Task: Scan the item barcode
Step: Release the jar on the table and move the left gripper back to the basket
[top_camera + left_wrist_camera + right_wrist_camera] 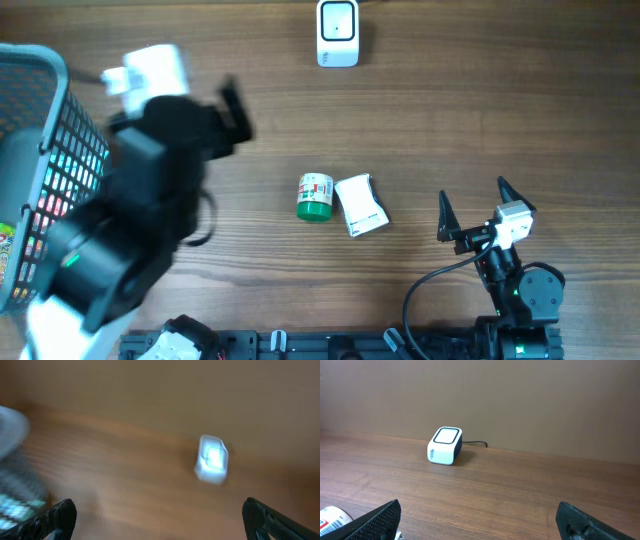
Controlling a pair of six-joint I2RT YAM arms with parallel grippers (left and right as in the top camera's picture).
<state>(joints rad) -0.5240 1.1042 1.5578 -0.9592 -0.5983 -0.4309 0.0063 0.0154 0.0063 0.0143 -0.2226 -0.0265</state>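
Both grippers are seen spread wide and empty: the left gripper (159, 510), blurred, is held beside the basket (40, 130) and pointed toward the scanner (338, 33), while the right gripper (473, 197) is parked well back from the scanner, to its right. The jar (315, 197) and the packet (361, 205) are laid side by side, straight back from the scanner toward the robot, each with its long axis run roughly toward the scanner. The packet is judged nearer the right gripper, lying off to that gripper's left, so a sideways reach from that arm is called for.
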